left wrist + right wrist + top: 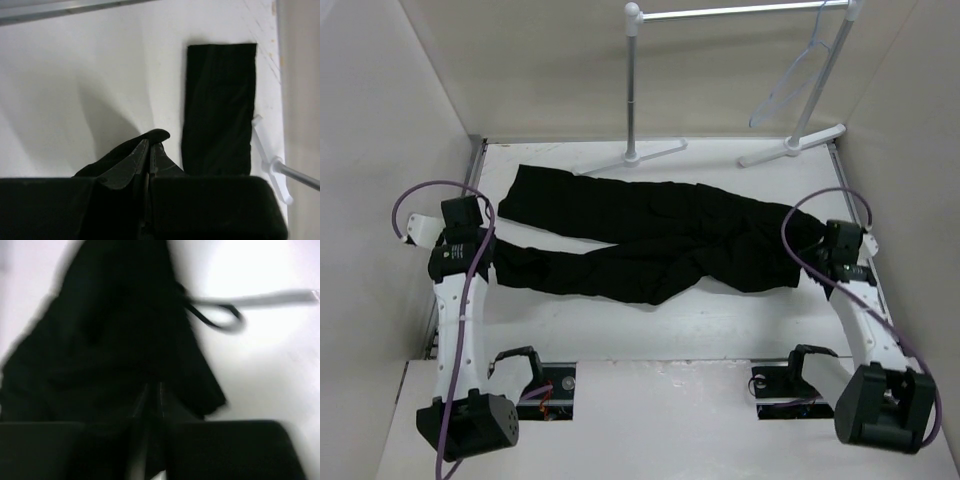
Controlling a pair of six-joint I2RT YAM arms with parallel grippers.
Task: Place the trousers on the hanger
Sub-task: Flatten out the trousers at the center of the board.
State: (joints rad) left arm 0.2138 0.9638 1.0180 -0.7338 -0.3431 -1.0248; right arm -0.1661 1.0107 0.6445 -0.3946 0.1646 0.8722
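Note:
The black trousers (650,235) lie spread across the table, with the leg ends at the left and the waist at the right. My left gripper (494,254) is shut on the near leg's end, and the left wrist view shows its fingers (137,160) pinching a fold of black cloth (155,134). The other leg end (219,110) lies flat beyond. My right gripper (808,262) is shut on the waist end (110,340), where a drawstring loop (220,320) shows. The pale hanger (802,72) hangs from the rack's rail at the back right, apart from both grippers.
The white rack (634,90) stands at the back of the table on two T-shaped feet (790,145). One foot shows in the left wrist view (270,160), next to the far leg end. White walls enclose the table on the left, the back and the right.

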